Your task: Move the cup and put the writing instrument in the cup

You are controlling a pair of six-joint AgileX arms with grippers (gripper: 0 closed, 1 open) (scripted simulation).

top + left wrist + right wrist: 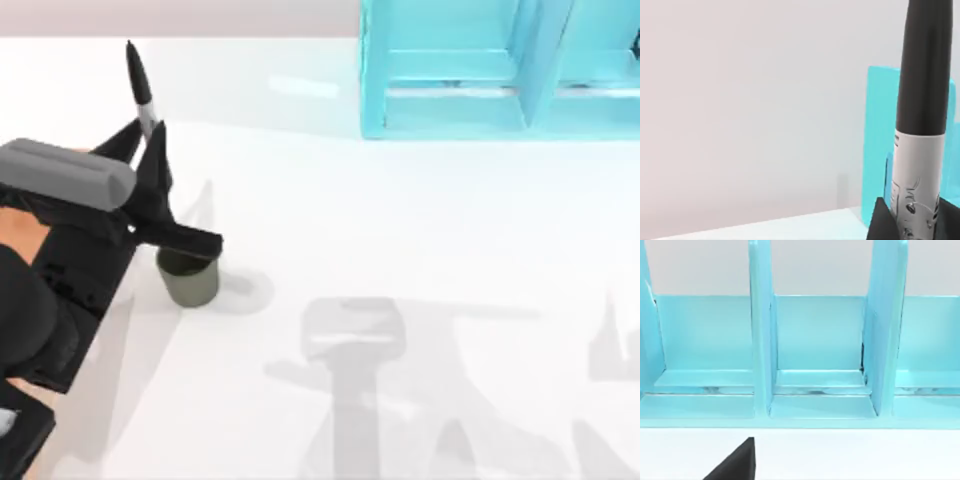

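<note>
My left gripper (150,150) pinches the marker (140,85), long axis upright; cup (188,278) just nearer, beneath my fingers.

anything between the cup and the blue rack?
No. Top view shows bare white table between the cup and the blue rack.

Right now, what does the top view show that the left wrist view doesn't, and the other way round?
Top view alone: the dark olive-grey cup on the white table, under the left gripper, and the whole marker sticking up from the fingers. Left wrist view alone: the small dark print on the marker's pale barrel, close up. Both share the marker, the fingers clamped on it, and the turquoise rack.
</note>
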